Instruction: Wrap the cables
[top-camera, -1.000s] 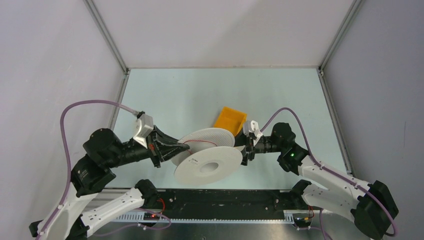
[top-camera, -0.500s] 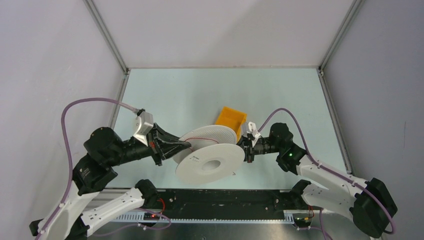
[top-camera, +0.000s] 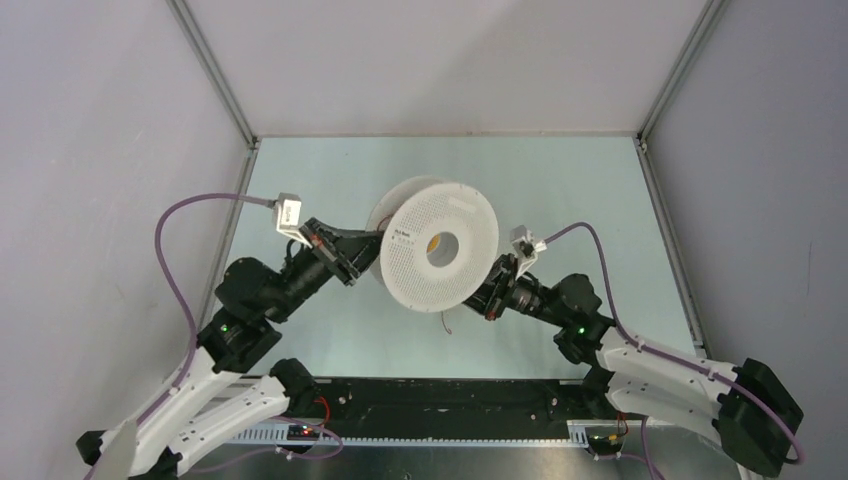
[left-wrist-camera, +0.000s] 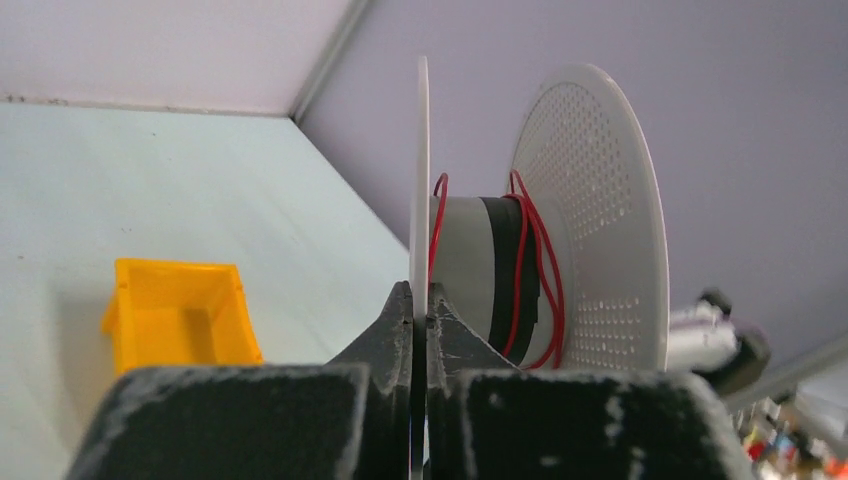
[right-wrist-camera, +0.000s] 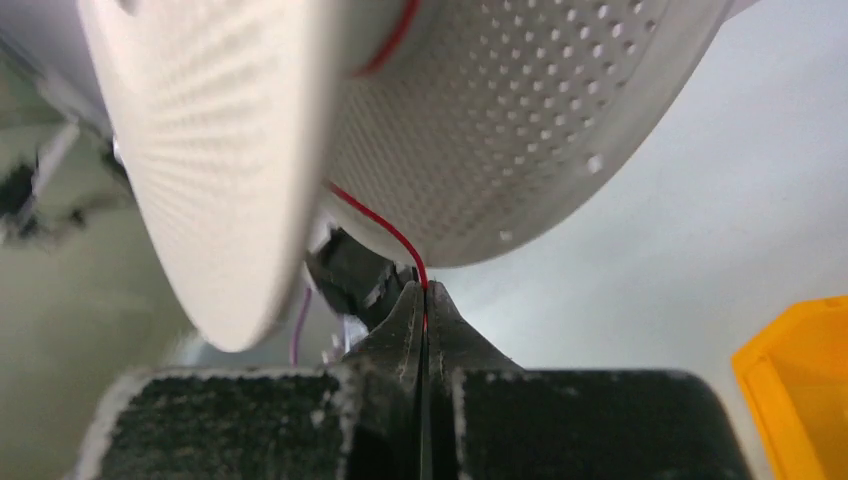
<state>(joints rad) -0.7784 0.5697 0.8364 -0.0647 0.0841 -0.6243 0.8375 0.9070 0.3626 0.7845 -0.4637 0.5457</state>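
A second ago the spool (top-camera: 455, 215) stood more upright between the two arms. Now it has been tipped back and carried further out over the table (top-camera: 320, 190). Its perforated face looks up at the overhead camera, and the orange bin (left-wrist-camera: 180, 310) behind it shows from above only through the hub hole. The left gripper (left-wrist-camera: 418, 305) has its jaws pressed together on the thin rim of one flange. That looks like the whole reason for the pose: this arm is the holder, keeping the reel tipped face-up with the gap between the flanges open to the other side. The right gripper (right-wrist-camera: 424, 300) is closed tight on the red wire (right-wrist-camera: 385, 225), pinching it just below the spool's edge. From there the strand bows up into the slot between the flanges, so I'd say it is held a little slack to be guided onto the core. The left wrist view shows only a few loose turns on the grey and black hub. From above, a short red tail hangs just under the spool. I judge the winding barely begun, and that thin a strand could easily slip out of the pinch or ride off the hub.
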